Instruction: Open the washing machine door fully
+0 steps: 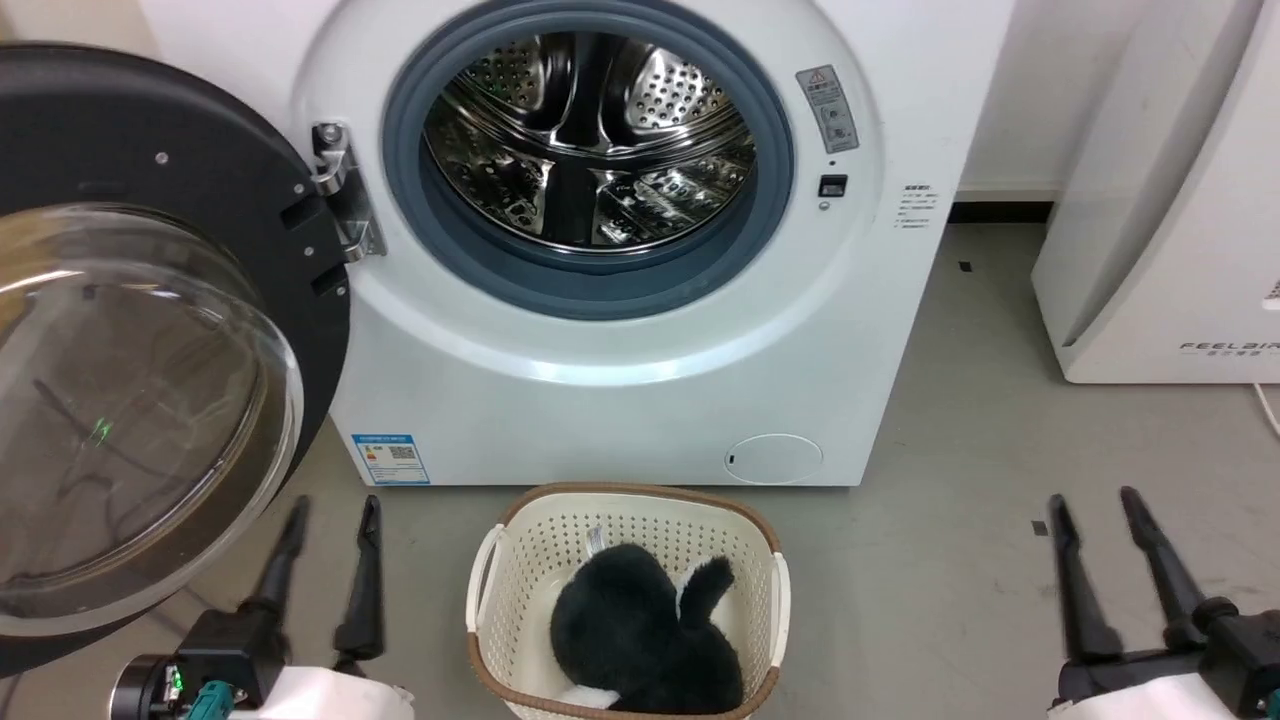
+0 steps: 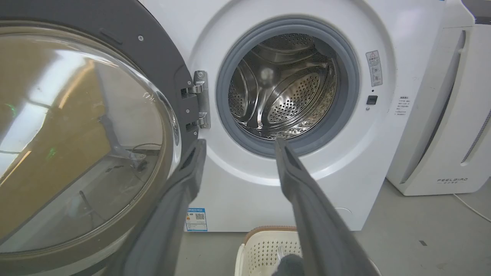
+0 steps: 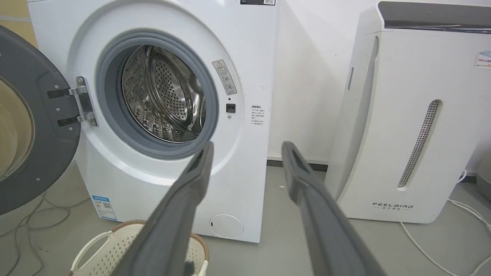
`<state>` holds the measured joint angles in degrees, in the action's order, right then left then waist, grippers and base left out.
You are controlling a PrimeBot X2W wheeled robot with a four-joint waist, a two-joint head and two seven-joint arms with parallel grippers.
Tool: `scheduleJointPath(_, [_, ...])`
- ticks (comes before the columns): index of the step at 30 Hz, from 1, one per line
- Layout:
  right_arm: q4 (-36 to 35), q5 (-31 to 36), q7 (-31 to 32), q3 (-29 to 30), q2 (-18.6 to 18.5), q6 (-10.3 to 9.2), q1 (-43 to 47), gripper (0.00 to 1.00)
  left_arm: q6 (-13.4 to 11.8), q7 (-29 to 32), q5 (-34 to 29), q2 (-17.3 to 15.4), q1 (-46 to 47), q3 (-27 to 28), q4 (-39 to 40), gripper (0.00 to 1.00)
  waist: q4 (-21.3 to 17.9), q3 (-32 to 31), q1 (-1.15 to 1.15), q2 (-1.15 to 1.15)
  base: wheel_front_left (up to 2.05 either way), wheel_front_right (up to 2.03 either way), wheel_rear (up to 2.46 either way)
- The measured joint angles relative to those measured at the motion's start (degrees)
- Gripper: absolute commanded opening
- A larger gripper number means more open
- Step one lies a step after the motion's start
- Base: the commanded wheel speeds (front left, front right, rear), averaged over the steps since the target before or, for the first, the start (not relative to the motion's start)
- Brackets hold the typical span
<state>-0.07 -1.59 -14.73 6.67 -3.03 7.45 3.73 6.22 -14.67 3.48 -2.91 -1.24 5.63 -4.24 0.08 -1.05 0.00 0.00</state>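
Head view: the glossy round black door with domed clear glass (image 1: 150,330) is swung wide at frame left of the boxy white washing machine (image 1: 600,400). Left wrist view: the left gripper (image 2: 239,142) is spread, empty. Right wrist view: the right gripper (image 3: 248,145) is spread, empty.

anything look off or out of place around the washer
Nothing stands out. The round black glass-centred door hangs open squarely on its hinge, the white front-loading washing machine looks undamaged, and the cream perforated plastic basket stands upright holding a black fluffy item.
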Motion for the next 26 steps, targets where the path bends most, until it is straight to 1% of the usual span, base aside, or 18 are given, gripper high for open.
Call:
scheduleJointPath(15, [0.0,0.1,1.5,-0.5,0.0,0.00,-0.1,0.00,-0.3,1.5,-0.2,0.1,0.0,-0.6,0.2,0.00,0.0,0.1,0.01,0.00,0.00,0.00,0.00])
scheduleJointPath(26, [0.0,0.1,2.6,-1.1,0.0,0.00,-0.2,0.00,-1.0,2.6,-0.4,0.1,0.0,-1.1,0.5,0.00,0.0,0.2,0.01,0.00,0.00,0.00,0.00])
